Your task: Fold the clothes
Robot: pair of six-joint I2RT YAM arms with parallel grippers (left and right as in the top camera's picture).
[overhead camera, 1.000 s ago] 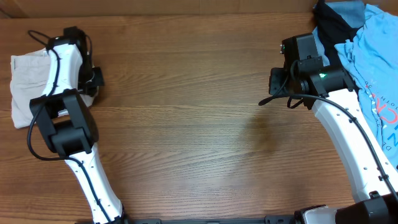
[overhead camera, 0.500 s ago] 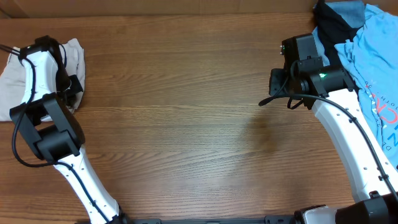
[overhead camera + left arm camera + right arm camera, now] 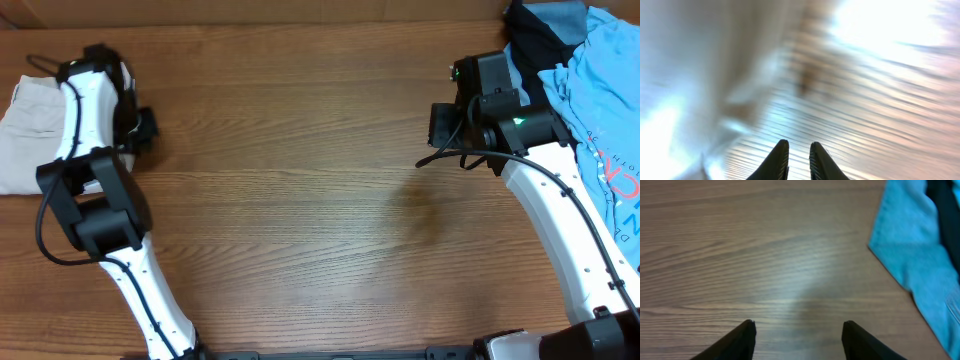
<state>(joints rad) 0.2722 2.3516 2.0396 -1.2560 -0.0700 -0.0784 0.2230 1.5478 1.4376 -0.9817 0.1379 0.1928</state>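
At the left edge of the table (image 3: 300,200), the left gripper (image 3: 797,150) was barely parted and empty, beside the beige shorts (image 3: 25,135), which lay flat and compact. The right gripper (image 3: 798,326) gaped empty near a blue shirt (image 3: 590,80); the shorts looked folded, so the next move likely meant picking up that shirt. Red lettering (image 3: 622,190) on the shirt was cut off, unreadable.
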